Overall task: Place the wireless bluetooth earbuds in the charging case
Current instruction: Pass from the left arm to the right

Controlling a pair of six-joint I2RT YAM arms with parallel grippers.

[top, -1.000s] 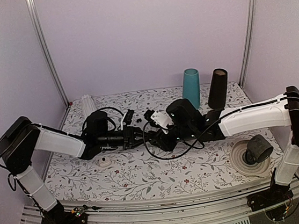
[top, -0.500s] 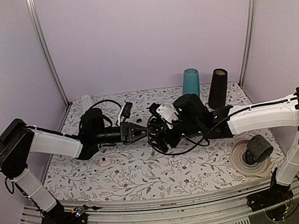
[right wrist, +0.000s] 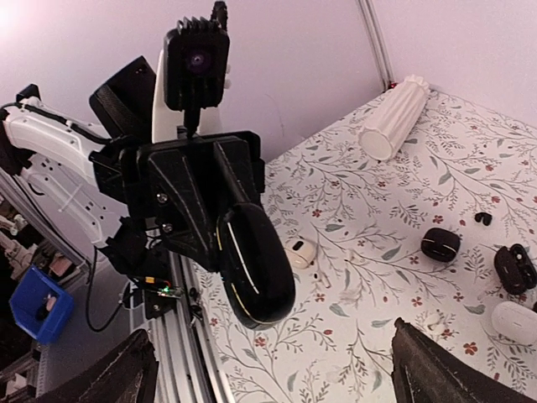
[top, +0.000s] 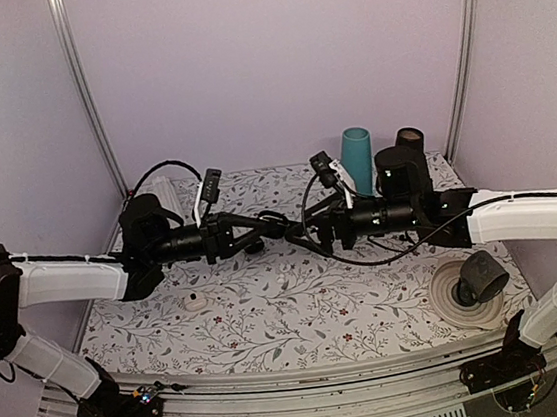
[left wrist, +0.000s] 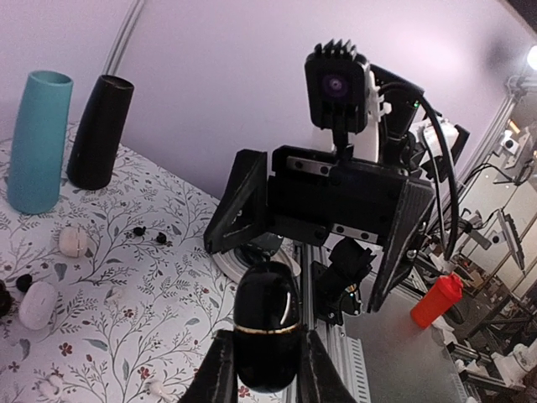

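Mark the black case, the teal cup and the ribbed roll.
Black case point(left wrist: 267, 298): left wrist view, upper shell.
Teal cup point(left wrist: 38, 143): left wrist view, mid wall.
Ribbed roll point(right wrist: 393, 117): right wrist view, mid side.

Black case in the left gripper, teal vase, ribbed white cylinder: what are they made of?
Black case: likely hard glossy plastic; light sheen on its curve, thin gold-coloured seam line. Teal vase: matte, even colour, no glare; ceramic or plastic, unclear. Ribbed white cylinder: matte, fine lengthwise ridges; plastic or paper, can't tell.
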